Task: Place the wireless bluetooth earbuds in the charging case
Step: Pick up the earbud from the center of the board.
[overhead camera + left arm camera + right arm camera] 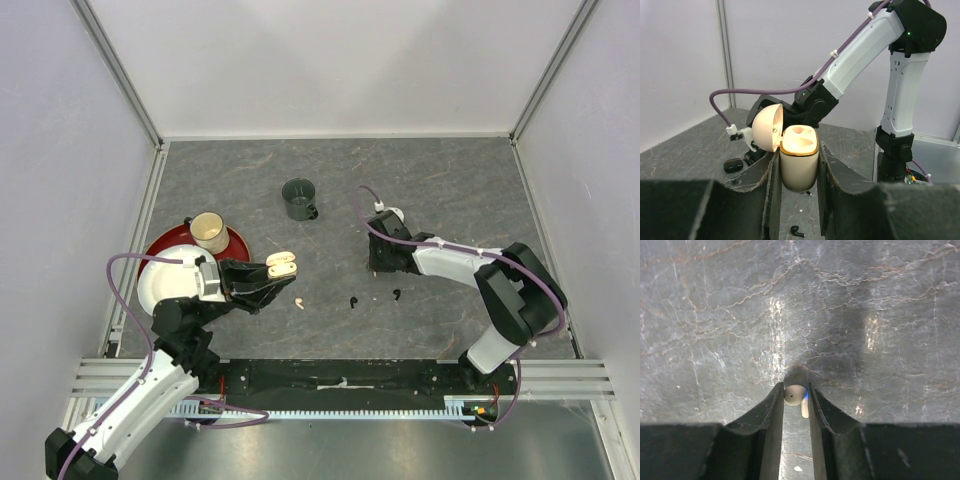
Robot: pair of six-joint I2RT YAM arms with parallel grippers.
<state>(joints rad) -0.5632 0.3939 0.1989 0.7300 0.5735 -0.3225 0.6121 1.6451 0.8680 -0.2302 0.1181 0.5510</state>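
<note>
Your L gripper [799, 167] is clamped on the charging case [799, 145], held upright w/ lid open so the sockets face up. R gripper [796, 389] fingers are pinched on a cream earbud [794, 395] low at the table [715, 315], prob. ready to carry over. Spare cream earbud [298, 302] and black earbuds [353, 302] lie btwn the arms.

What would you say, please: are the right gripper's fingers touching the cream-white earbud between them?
Touching. The right wrist view shows the cream-white earbud pinched between both fingers of the right gripper, no gap on either side.
</note>
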